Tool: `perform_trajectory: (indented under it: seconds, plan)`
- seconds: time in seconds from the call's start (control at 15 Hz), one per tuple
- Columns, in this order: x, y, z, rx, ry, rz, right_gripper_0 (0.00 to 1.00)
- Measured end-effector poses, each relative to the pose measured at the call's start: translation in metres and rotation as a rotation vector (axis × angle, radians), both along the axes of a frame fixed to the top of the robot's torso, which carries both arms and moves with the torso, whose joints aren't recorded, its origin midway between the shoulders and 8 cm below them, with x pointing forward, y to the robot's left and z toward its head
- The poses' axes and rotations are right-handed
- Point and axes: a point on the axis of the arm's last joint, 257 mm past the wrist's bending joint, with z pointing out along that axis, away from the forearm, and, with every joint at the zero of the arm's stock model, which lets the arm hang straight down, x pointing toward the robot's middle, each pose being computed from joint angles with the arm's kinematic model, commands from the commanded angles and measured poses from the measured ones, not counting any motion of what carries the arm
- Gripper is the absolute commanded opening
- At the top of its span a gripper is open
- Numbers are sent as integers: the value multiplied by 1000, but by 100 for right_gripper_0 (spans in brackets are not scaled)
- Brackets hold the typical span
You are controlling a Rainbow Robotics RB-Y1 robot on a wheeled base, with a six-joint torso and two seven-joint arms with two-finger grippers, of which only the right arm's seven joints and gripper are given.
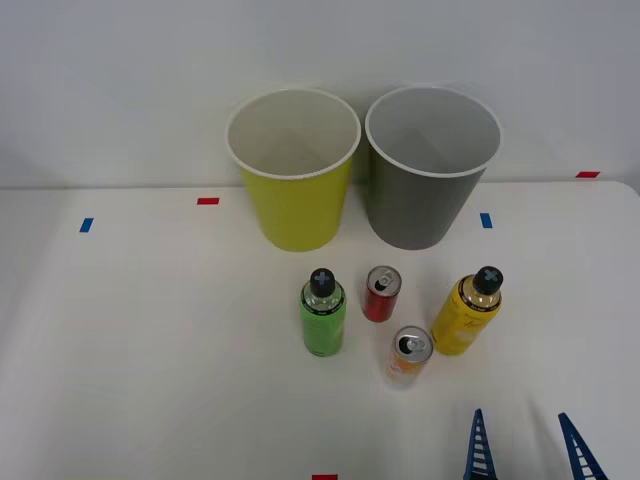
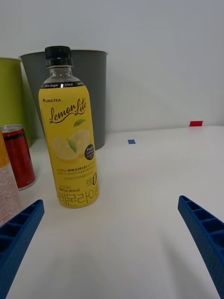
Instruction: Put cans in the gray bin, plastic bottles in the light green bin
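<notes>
- Front view: the right gripper sits low at the table's near edge, its two blue ribbed fingers spread apart with nothing between them. It is near the yellow bottle, which stands upright ahead of it and slightly toward the robot's left.
- Front view: the orange-and-white can stands just beside the yellow bottle on its left, the red can a little farther back, and the green bottle farther left again. All four are upright on the white table, none yet binned.
- Front view: the light green bin and the gray bin stand side by side at the back, rims almost touching. I can see nothing in either, though the bottoms are not fully in view.
- Right wrist view: the yellow bottle stands ahead of the open fingers, offset toward the side where the red can stands. The gray bin is behind it.
- Right wrist view: the bottle's clear neck looks empty and the label hides the rest, so I can't tell how heavy it is. Its thin plastic wall will probably give slightly under a squeeze, and the glossy label sleeve may be slippery.
- Right wrist view: the best hold seems to be the straight labelled body around mid-height, where the ribbed pads get broad contact. The tapering shoulder and the black cap offer less to grip, and a low hold could let it tip.
- Right wrist view: the orange-and-white can is close on one side, so that finger has little room.
</notes>
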Motion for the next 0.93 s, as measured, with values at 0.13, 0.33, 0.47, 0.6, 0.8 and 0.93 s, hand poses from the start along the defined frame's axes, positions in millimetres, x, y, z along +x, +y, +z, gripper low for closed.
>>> perform_trajectory:
  seconds: [0.13, 0.33, 0.47, 0.6, 0.8, 0.93]
  plan:
    - [0, 0, 0, 0, 0, 0, 100]
    - [0, 0, 0, 0, 0, 0, 100]
    - [0, 0, 0, 0, 0, 0, 100]
    - [0, 0, 0, 0, 0, 0, 100]
    - [0, 0, 0, 0, 0, 0, 100]
    - [0, 0, 0, 0, 0, 0, 100]
